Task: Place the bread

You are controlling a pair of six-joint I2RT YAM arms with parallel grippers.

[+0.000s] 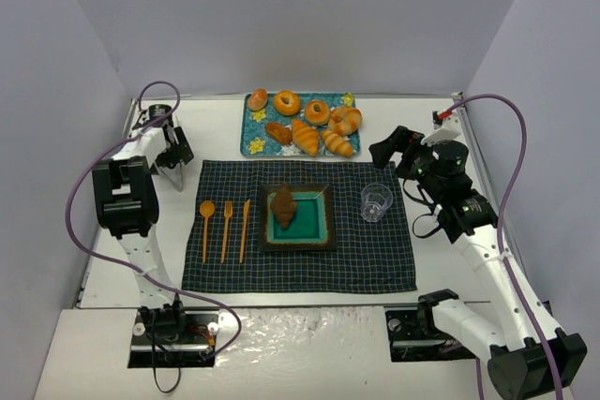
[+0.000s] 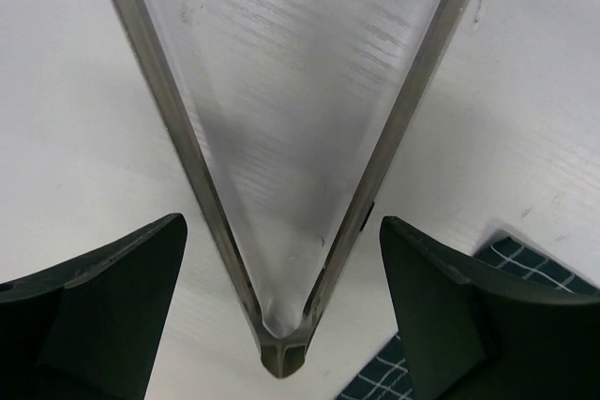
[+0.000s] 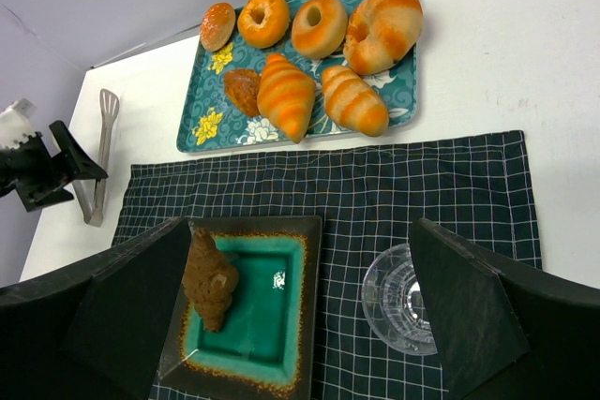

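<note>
Top external view: on the worktop [image 1: 450,147], a checked placemat [image 1: 375,259] holds a teal plate [image 1: 321,231]. The left hand [image 1: 173,158] is released, its fingers either side of the tongs [image 2: 281,344], not touching. The right hand [image 3: 300,227] hovers released. The bread [image 1: 284,205] lies on the plate, ahead of it.

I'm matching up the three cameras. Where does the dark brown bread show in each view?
Top external: the bread lies on the teal plate, near the centre of the picture.
Left wrist: not in it; only tongs, table and a cloth corner show.
Right wrist: lower left, on the same plate.
Shared landmark: the checked cloth.
</note>
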